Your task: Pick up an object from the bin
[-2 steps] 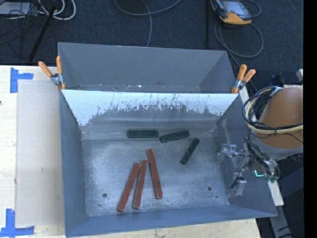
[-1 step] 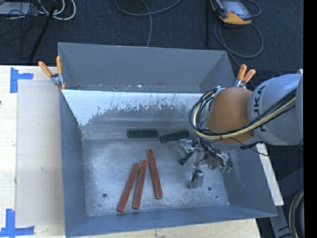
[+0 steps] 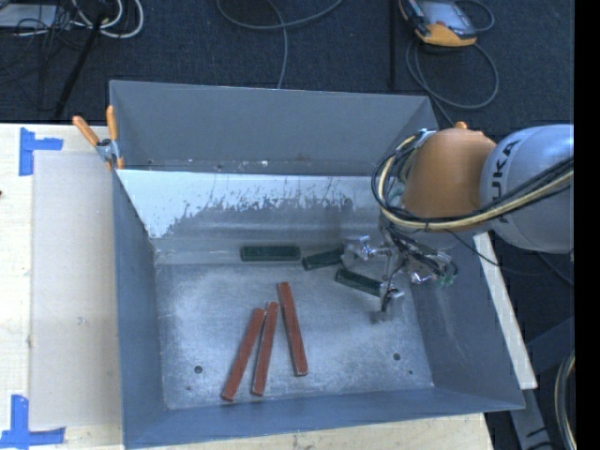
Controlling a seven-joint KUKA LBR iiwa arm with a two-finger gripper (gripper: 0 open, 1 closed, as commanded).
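Observation:
My gripper hangs low over the right part of the bin floor, under the orange-covered wrist. Just to its left lies a short dark bar, tilted, with its right end right by the gripper; whether they touch I cannot tell. A second dark bar lies a little further left and up, near the back wall. A third dark bar rests level along the foot of the back wall.
Three reddish-brown sticks lie side by side, slanting, on the front left of the bin floor. The arm comes in over the bin's right wall. Bare floor lies in front of the gripper.

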